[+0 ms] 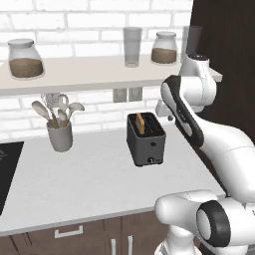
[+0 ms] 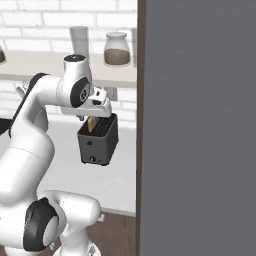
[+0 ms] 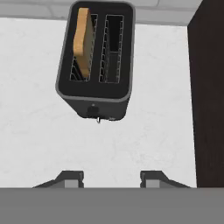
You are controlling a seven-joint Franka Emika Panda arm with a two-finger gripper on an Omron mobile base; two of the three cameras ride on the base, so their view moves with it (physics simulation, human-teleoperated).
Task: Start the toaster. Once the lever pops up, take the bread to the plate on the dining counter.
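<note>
The toaster [image 1: 146,139] stands on the pale worktop [image 1: 74,184], near the brick wall. The bread [image 1: 141,123] sticks up out of one slot, the one toward 9 o'clock in the hand view. The other slot is dark inside.

From the right base, a big grey panel [image 2: 197,125] hides the whole side toward 3 o'clock, and the arm covers part of the toaster's top. The left base view shows more: a cup of spoons [image 1: 60,134] at 9 o'clock from the toaster, and jars [image 1: 25,58] on a shelf [image 1: 74,74] at 12 o'clock.

The gripper [image 3: 111,179] hangs above the worktop, apart from the toaster. The jaws stand partly apart with nothing between them. The small knob on the toaster's front is blurry, maybe with a tiny lever below it.
</note>
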